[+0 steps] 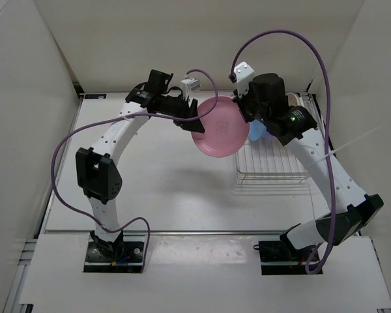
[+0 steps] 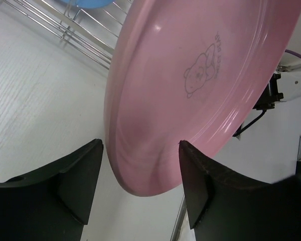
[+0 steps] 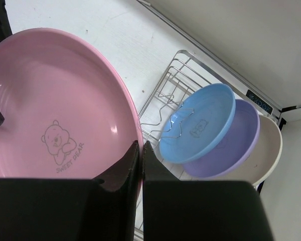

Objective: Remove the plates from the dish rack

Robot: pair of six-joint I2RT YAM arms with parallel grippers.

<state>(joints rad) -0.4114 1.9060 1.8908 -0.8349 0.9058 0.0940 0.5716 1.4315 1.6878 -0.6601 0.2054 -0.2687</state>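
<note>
Top view: the right gripper point(image 1: 246, 120) is clamped on the right rim of a pink round plastic plate point(image 1: 219, 130). It holds the plate tilted in the air, just left of the silver wire dish rack point(image 1: 274, 166). The left gripper point(image 1: 194, 117) sits at the plate's opposite, left rim.

Left wrist view: the left gripper's two black jaws stand open, one on each side of the plate's lower rim. The rim runs edge-on between them, and the bear-printed face is turned toward the right-hand jaw. A grip here looks to need only a straight squeeze.

Right wrist view: the right jaws are nearly shut on the plate's thin rim. Beyond them, a blue plastic plate point(image 3: 198, 123), a purple plastic plate point(image 3: 238, 143) and a cream plastic plate point(image 3: 270, 145) lean together in the rack.
</note>
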